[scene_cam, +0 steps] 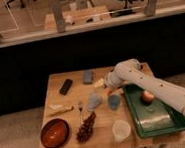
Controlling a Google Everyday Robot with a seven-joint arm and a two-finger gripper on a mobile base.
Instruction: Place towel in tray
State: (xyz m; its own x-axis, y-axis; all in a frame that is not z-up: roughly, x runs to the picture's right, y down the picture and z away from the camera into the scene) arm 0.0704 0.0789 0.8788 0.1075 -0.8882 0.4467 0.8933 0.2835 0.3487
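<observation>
The towel, a small pale blue-grey cloth, lies near the middle of the wooden table. The tray, large and dark green with raised rims, sits at the table's right side with a round orange-red fruit in it. My white arm reaches in from the right over the tray's far corner. My gripper hangs just behind and to the right of the towel, open and holding nothing. It is not touching the cloth.
A small blue cup stands right of the towel, and a clear cup stands near the front edge. Also on the table: a blue-grey block, a black object, a red-brown bowl, a dark bunch and a fork.
</observation>
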